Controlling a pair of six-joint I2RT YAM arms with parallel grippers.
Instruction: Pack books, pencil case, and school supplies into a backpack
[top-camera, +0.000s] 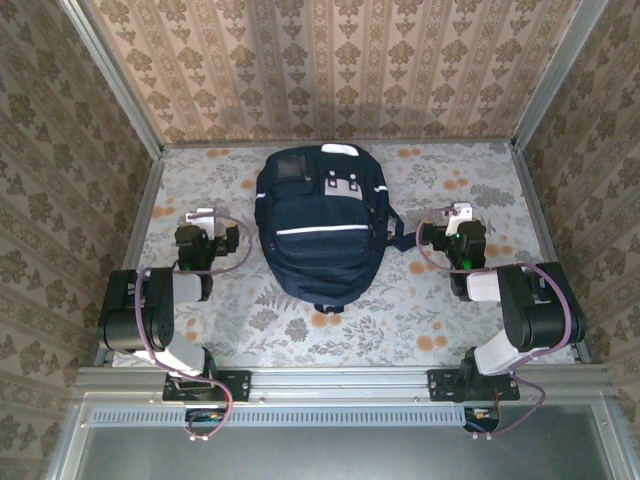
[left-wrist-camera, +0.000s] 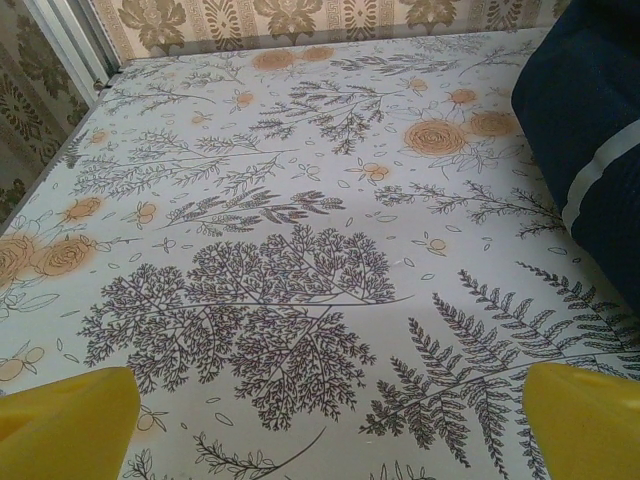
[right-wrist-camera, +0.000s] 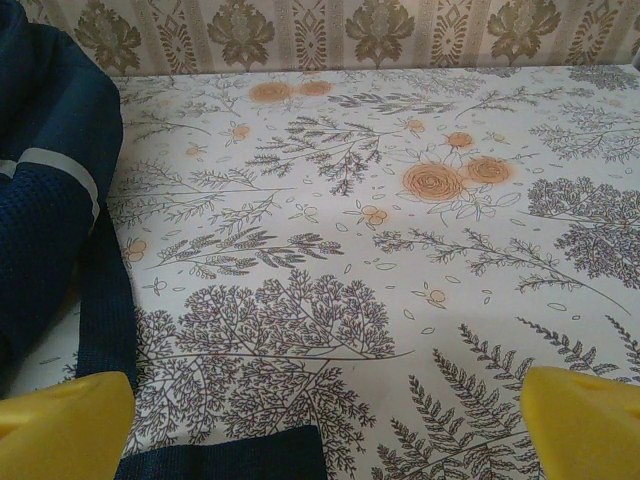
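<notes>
The desk (top-camera: 430, 310) is covered with a pale cloth printed with grey ferns, branching trees and orange roses. It stands in a booth closed on three sides by beige-and-olive damask striped wallpaper: a back wall (top-camera: 340, 70), a left wall (top-camera: 45, 200) and a right wall (top-camera: 600, 170). Grey metal posts (top-camera: 115, 75) run up the back corners, a ribbed aluminium rail (top-camera: 340, 380) borders the near edge above a dull grey panel (top-camera: 340, 450), and the light is soft and even.
</notes>
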